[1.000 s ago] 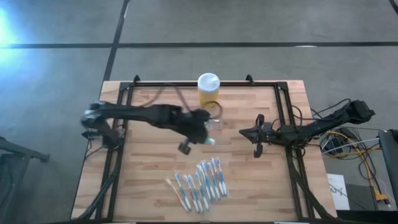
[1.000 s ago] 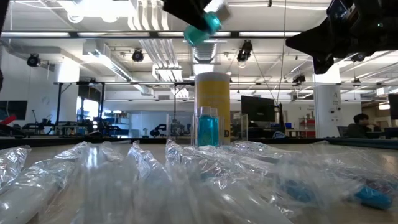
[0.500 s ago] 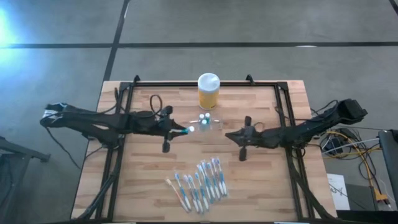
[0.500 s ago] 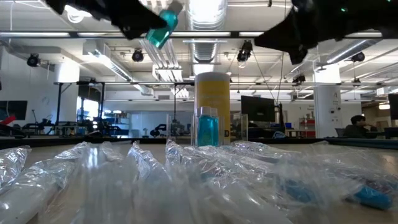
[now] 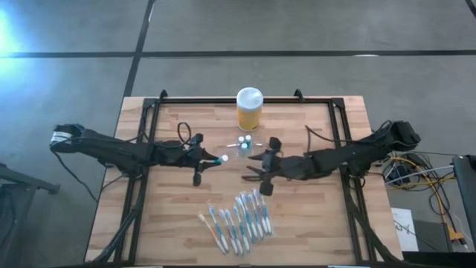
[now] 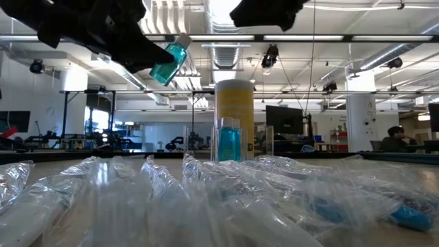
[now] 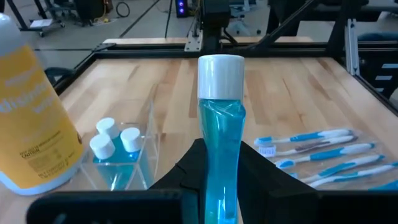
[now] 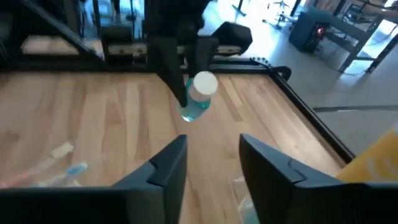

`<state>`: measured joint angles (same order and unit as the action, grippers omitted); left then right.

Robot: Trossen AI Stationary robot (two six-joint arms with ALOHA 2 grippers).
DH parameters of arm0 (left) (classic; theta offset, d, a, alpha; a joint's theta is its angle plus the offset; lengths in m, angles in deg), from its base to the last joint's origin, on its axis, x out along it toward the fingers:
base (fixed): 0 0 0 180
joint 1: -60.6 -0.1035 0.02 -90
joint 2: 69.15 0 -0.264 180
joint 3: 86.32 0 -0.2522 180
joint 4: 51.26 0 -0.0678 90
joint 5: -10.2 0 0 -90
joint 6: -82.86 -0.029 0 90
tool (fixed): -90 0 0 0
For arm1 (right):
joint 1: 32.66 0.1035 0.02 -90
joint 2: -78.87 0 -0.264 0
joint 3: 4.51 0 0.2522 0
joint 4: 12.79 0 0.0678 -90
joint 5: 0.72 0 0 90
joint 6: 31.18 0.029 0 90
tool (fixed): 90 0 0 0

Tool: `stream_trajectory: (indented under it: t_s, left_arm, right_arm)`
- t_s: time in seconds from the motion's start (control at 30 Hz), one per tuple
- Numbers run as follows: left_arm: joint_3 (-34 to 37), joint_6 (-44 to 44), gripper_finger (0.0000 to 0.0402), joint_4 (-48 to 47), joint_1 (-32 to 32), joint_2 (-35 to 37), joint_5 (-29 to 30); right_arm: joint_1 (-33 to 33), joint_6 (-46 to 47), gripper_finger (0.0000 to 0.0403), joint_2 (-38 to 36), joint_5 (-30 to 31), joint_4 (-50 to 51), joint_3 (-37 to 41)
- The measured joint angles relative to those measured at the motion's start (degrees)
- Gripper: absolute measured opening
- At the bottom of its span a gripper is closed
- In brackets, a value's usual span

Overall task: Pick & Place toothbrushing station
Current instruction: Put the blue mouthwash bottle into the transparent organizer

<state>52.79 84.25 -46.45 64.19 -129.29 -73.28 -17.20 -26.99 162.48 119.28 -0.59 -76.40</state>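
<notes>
I see my left gripper clamped on a blue bottle (white cap), held above the table. My right gripper hovers spread and empty beside the toothbrushing station, just before the yellow jar.

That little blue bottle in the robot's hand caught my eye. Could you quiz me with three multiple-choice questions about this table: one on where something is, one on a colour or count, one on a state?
1. Where is the yellow jar?
A. At the table's far edge
B. Among the toothbrushes
C. In the right gripper

2. What colour is the held bottle's cap?
A. Red
B. White
C. Black

3. How is the right gripper?
A. Shut on a toothbrush
B. Open and empty
C. Shut on the jar

Answers:
1 A: the yellow jar stands at the far edge, beyond the clear holder.
2 B: the left gripper grips a blue bottle with a white cap.
3 B: the right gripper shows parted fingers with nothing between.
</notes>
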Motion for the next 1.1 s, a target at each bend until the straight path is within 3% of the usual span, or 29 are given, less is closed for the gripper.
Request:
stream_trajectory:
  t_s: [0.37, 0.5, 0.87, 1.1]
  left_arm:
    - [-2.77, -3.63, 0.0056, -1.96, 0.00, -0.05, -0.52]
    - [-3.85, -4.73, 0.0056, -2.66, -0.02, -0.07, -0.99]
    - [-4.93, -7.28, 0.0056, -6.51, 0.00, -0.09, -0.98]
    - [-5.10, -8.46, 0.0056, -6.46, -0.12, -0.08, 0.40]
  right_arm:
    - [-3.42, -4.58, 0.0229, 5.63, -0.38, 2.01, -8.20]
    - [-4.70, -6.00, 0.0241, 6.66, -3.77, 2.84, -10.37]
    - [-10.35, -7.61, 0.0244, 8.16, -19.00, 8.35, -14.16]
    - [-11.70, -8.60, 0.0229, 10.34, -24.52, 10.36, -17.35]
